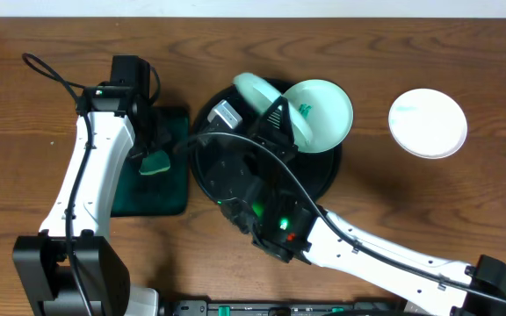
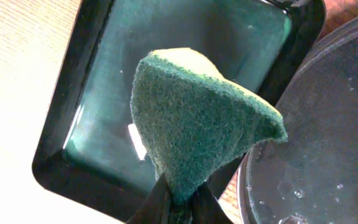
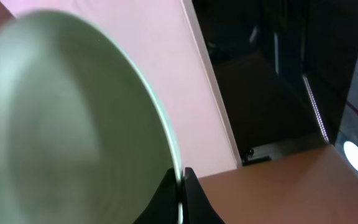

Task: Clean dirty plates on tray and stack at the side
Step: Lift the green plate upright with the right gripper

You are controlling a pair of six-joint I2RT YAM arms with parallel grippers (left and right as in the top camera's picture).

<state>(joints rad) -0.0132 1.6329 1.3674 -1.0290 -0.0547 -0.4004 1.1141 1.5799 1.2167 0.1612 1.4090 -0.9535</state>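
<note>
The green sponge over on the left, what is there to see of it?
The sponge is dark green with a rough, fibrous scouring face; a paler yellow-green layer shows along its top edge. It is folded into a cone, its narrow end pinched between the left arm's fingers. It seems held clear above the dark green rectangular tray, beside the rim of the round black tray, touching only the fingers.

Bright, even light. The glossy round black tray (image 2: 328,112) shows grey glare; the pale turquoise round plate (image 3: 61,124) is blurred.
</note>
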